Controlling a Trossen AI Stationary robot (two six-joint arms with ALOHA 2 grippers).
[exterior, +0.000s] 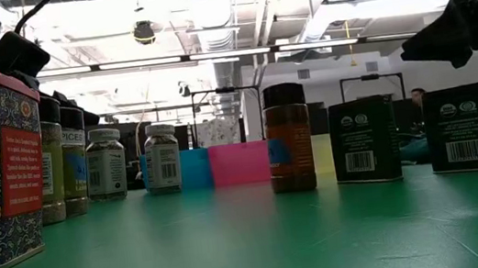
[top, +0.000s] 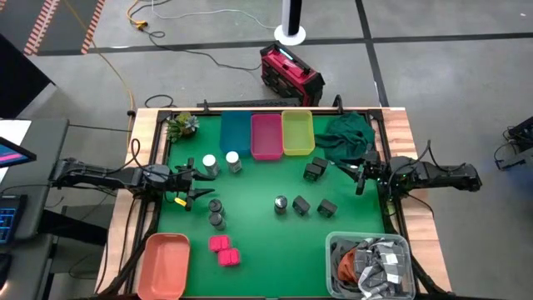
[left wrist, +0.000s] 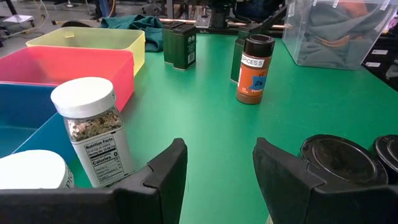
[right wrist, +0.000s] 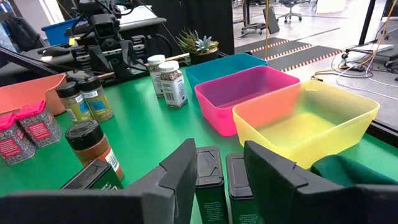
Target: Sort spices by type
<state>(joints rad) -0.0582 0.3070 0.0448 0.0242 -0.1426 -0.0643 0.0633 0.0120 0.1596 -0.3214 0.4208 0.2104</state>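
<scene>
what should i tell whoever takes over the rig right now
Left gripper: open, empty, low between the white-capped jars and the dark-capped jars.
Right gripper: open, empty, over two black boxes.
Two more black boxes, a lone dark-capped jar and the pink blocks stand loose on the mat.
Done: nothing; blue, pink and yellow bins and orange bin are empty.
Left: all sorting.
</scene>
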